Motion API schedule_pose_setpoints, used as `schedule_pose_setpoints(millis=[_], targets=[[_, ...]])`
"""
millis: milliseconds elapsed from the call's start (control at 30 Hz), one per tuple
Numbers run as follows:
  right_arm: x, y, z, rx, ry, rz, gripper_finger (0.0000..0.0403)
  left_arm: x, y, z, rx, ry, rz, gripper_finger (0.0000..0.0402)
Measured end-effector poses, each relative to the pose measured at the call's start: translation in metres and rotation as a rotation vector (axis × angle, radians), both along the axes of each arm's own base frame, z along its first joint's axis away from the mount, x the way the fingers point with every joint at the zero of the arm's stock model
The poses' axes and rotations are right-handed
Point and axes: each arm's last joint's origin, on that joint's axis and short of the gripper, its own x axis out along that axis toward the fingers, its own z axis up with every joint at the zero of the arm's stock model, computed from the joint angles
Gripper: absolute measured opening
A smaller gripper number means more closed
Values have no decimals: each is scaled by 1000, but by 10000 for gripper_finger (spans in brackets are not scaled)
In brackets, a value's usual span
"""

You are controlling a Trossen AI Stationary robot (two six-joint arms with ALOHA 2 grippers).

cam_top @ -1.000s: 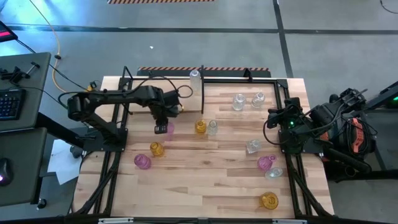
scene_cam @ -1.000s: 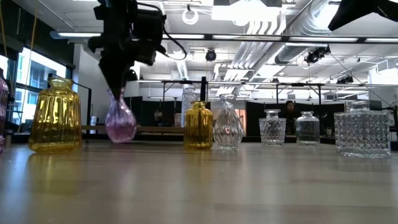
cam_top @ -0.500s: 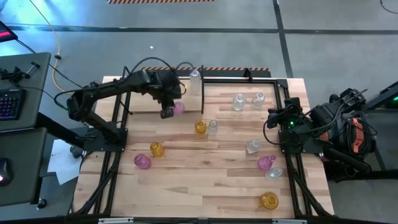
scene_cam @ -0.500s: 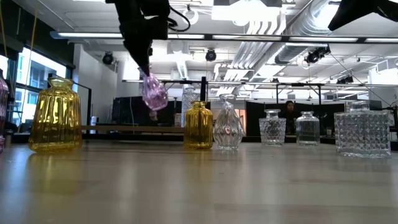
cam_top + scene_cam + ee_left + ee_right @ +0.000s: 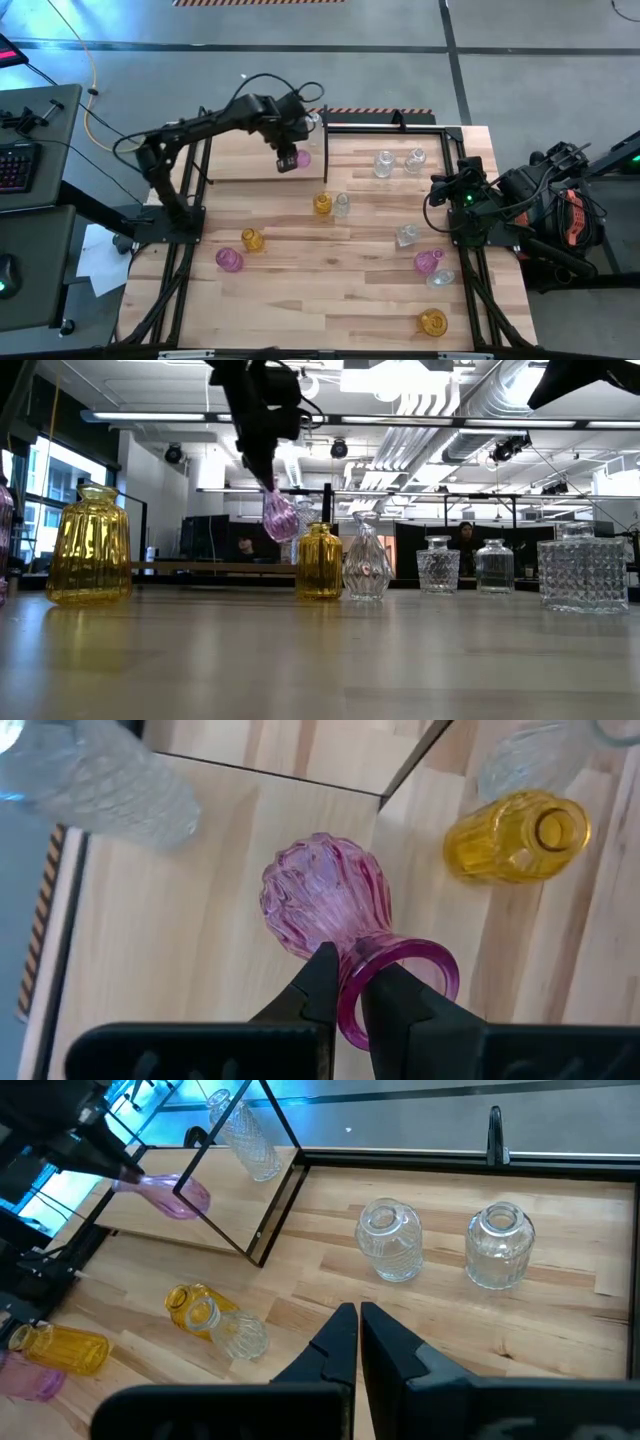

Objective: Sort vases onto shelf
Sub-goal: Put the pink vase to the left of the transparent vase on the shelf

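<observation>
My left gripper is shut on a pink ribbed vase and holds it in the air over the left part of the shelf, close to the black divider. A clear vase stands at the shelf's far edge, beside the divider. Two more clear vases stand right of the divider. My right gripper waits shut at the table's right edge, holding nothing. My left gripper pinches the flared rim of the pink vase's mouth between its two fingers; one finger seems to be inside the mouth and one outside. The fingers come steeply from above. The vase hangs below them, body down and tilted, clear of the board.
An amber vase and a clear one stand mid-table. An amber vase and a pink one stand at the near left. Several more vases are scattered at the right and near right. Bare wood lies in the near middle.
My left gripper has risen and swung toward the table's far edge and to the right, carrying the pink vase from just above the tabletop to above the shelf's left part near the divider. The vase stays hanging below the shut fingers and has tipped more.
</observation>
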Motion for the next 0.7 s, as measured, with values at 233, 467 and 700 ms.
schedule_pose_setpoints(millis=[233,467,700], targets=[[0,0,0,1,-2,0,0,17,12,-13,-17,33,-3,16],[0,0,0,-1,1,0,0,21,21,-29,-39,75,12,16],[0,0,0,-3,5,0,0,23,25,-27,-20,37,9,16]])
